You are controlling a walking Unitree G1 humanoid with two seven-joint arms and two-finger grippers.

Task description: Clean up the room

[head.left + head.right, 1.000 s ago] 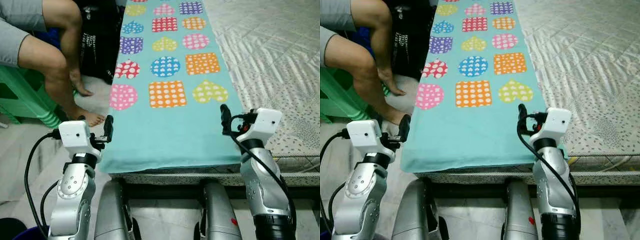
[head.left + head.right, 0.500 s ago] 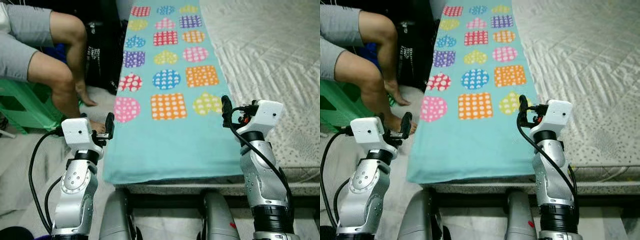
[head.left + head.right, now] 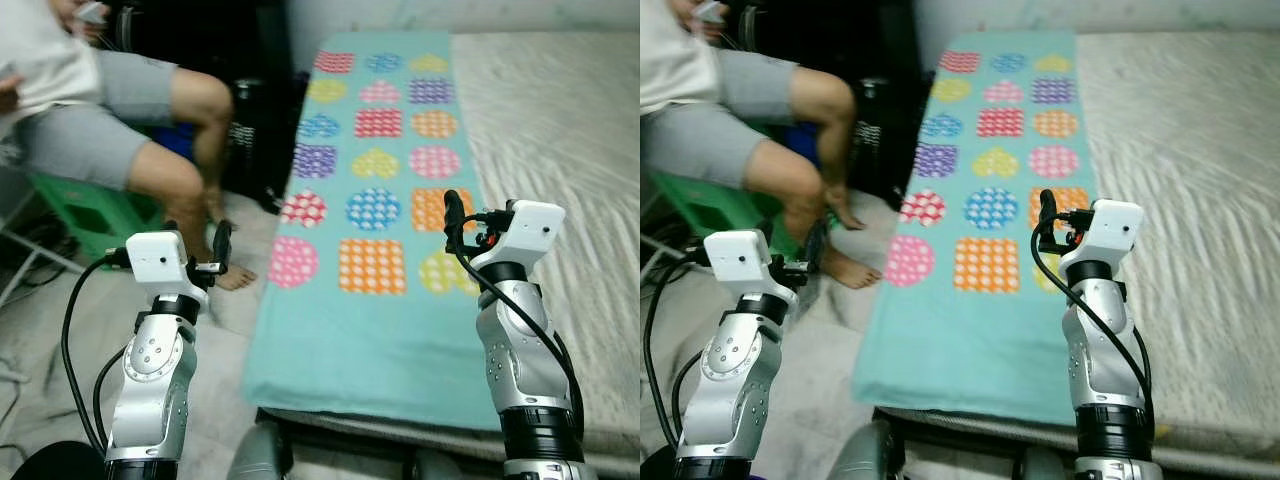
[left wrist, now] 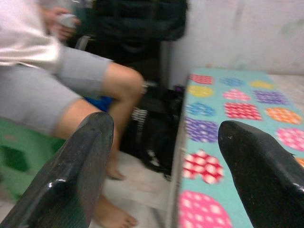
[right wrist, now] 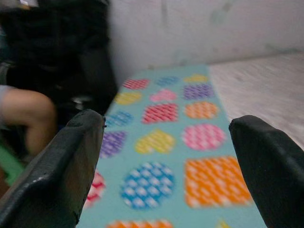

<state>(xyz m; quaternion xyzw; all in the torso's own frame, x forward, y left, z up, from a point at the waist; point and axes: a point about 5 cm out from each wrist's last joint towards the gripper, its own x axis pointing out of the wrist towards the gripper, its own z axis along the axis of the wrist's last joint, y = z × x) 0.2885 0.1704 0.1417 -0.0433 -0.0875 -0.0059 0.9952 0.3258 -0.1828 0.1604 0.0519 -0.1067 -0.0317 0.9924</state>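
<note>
A turquoise blanket [image 3: 375,190] printed with bright dotted hearts, circles and squares lies along the left strip of a bed. My left gripper [image 3: 222,245] is raised over the floor beside the bed's left edge, open and empty; its black fingers [image 4: 76,180] frame the blanket [image 4: 213,109] and a seated person. My right gripper [image 3: 451,215] is raised over the blanket's right side, near an orange square, open with nothing between its fingers [image 5: 61,171].
A person [image 3: 110,120] in grey shorts sits on a green stool [image 3: 75,205] left of the bed, bare foot [image 3: 236,277] on the floor. A black bag [image 3: 255,110] stands between them and the bed. The quilted white mattress [image 3: 560,120] stretches to the right.
The camera has tilted up and turned, so the bed's far end, the wall and the person's torso show. Both arms have moved higher, fingers still open.
</note>
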